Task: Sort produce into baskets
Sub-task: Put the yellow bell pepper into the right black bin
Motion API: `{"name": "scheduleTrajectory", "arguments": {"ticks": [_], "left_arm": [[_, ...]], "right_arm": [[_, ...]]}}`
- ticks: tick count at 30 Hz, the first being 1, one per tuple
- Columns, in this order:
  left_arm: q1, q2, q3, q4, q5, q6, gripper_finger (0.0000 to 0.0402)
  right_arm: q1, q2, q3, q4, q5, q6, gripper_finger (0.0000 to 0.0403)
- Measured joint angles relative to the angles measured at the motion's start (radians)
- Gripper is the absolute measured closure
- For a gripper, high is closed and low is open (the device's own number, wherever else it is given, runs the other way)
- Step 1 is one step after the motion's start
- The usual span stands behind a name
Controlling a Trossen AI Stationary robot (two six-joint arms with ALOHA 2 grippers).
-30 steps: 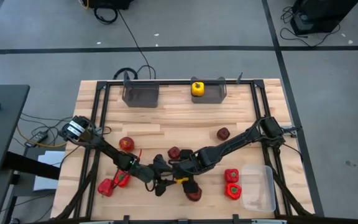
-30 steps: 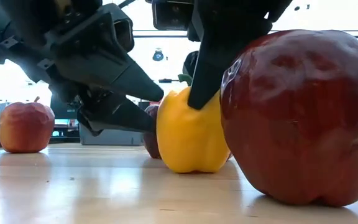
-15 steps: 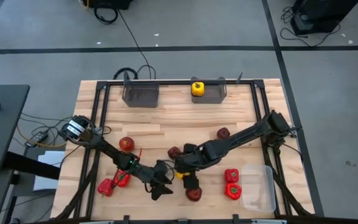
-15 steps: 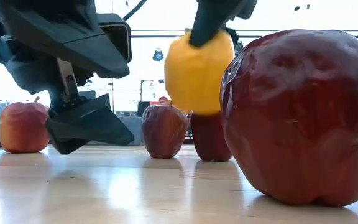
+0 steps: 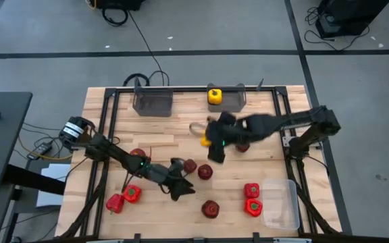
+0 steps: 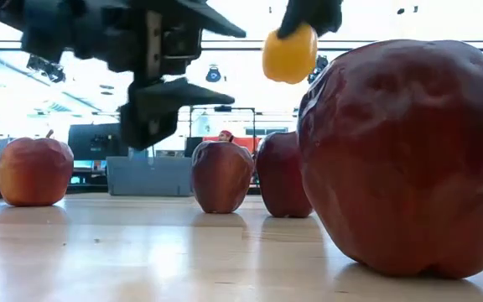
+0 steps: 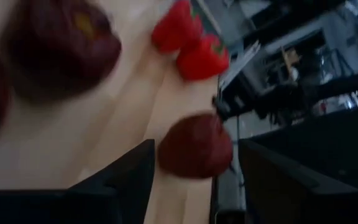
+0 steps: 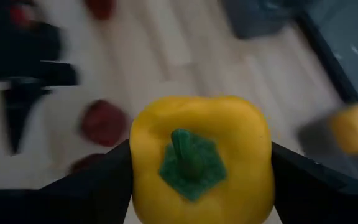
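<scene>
My right end effector is clamped on a yellow pepper, one finger on each flank, stem up toward the wrist camera. From above I see that pepper carried above the middle of the worktop, near the right-hand grey bin, which already holds a second yellow pepper. The left grey bin sits beside it along the far edge.

My left end effector hangs with fingers apart and nothing between them, near a dark apple and another. Its wrist camera looks past the spread fingers at an apple and two red peppers, which the overhead picture places by the clear tray.

The low camera adds height: the held pepper is well above the wood, with apples standing below. The overhead cannot show that lift.

Half a second ago the pepper was low over the near centre; it has since travelled up and toward the bins, and the left arm has drawn back slightly.
</scene>
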Motion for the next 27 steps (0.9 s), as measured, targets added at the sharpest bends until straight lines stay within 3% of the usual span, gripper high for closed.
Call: {"name": "scheduleTrajectory", "arguments": {"ticks": [6,11,18,27], "left_arm": [[0.105,-0.092,0.000,0.010,0.019,0.003,0.0178],[0.180,-0.156,0.000,0.033,0.021,0.093,0.0179],[0.297,-0.188,0.000,0.022,0.021,0.213,0.0179],[0.396,-0.188,0.000,0.017,0.021,0.245,0.0179]], "right_arm": [[-0.233,-0.101,-0.159,0.038,-0.013,-0.051,0.0084],[-0.472,-0.151,-0.299,0.173,-0.025,-0.121,0.0084],[-0.718,-0.035,-0.368,0.317,-0.075,-0.263,0.0084],[-0.858,0.108,-0.369,0.388,-0.155,-0.344,0.0061]]}}
